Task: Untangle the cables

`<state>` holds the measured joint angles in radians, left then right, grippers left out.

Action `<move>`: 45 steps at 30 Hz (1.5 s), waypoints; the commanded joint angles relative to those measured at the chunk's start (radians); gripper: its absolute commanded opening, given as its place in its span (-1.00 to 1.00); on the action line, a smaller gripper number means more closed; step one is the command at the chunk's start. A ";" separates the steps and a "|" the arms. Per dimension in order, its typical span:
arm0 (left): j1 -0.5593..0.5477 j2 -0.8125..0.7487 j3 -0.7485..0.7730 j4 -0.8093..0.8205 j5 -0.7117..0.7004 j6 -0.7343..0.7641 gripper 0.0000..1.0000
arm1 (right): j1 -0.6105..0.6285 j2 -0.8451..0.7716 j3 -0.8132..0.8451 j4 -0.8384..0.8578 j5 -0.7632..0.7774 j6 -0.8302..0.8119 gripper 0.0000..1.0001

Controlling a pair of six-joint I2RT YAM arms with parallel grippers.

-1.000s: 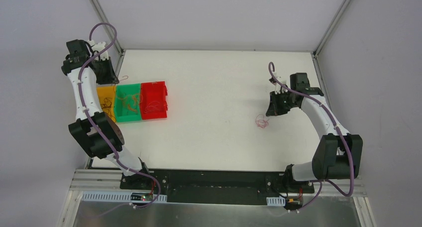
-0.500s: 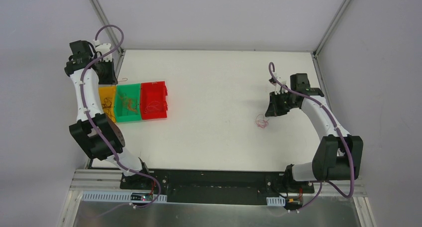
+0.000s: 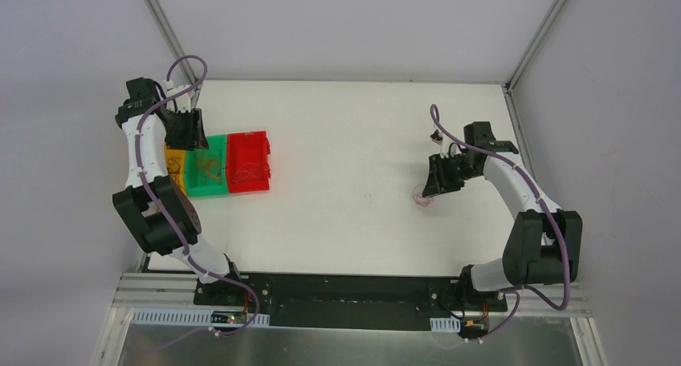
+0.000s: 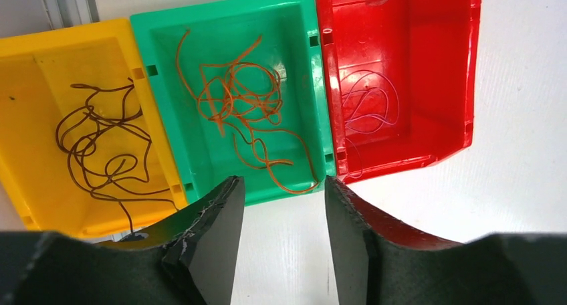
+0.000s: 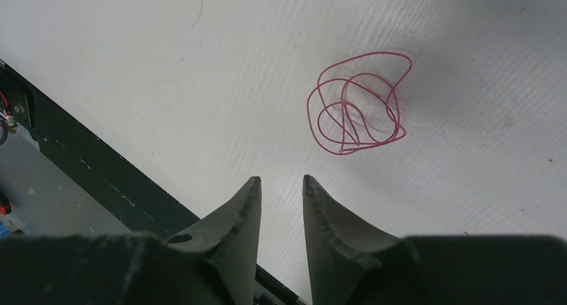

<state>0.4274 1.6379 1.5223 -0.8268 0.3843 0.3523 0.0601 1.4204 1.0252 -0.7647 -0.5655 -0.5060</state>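
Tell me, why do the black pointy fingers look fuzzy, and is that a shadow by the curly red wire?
Right wrist view: the black two-finger right gripper sits close to the lens, so it looks soft, while the thin curly red wire is sharp, with a soft grey shadow on the white table beside it. Left wrist view: small bright glints on the glossy green plastic bin.

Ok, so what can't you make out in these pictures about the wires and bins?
Top view: the yellow bin is partly under the left arm.
Top view: the red wire coil by the right gripper is too small to count strands.
Left wrist view: the yellow bin's near corner is behind the left gripper's finger.
Right wrist view: overlapping loops hide whether the coil is one wire.
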 commanded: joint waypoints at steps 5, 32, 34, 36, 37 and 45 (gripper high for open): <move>-0.009 -0.057 0.077 -0.044 0.196 -0.032 0.32 | 0.020 0.016 -0.018 -0.004 0.042 0.001 0.12; -0.398 -0.292 0.024 0.053 0.369 -0.097 0.91 | 0.110 0.171 0.071 0.138 0.143 0.100 -1.00; -0.416 -0.298 0.005 0.067 0.369 -0.112 0.90 | 0.116 0.180 0.072 0.135 0.130 0.103 -1.00; -0.424 -0.306 -0.017 0.078 0.373 -0.127 0.90 | 0.125 0.182 0.067 0.133 0.121 0.092 -1.00; -0.423 -0.311 -0.027 0.085 0.377 -0.133 0.90 | 0.130 0.181 0.062 0.134 0.118 0.091 -0.86; -0.538 -0.336 -0.104 0.120 0.352 -0.116 0.91 | 0.184 0.170 0.025 0.151 0.076 -0.039 0.20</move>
<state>-0.0410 1.3445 1.4509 -0.7414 0.7319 0.2192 0.2108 1.6135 1.0691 -0.6189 -0.4469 -0.4648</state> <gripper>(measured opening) 0.953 0.546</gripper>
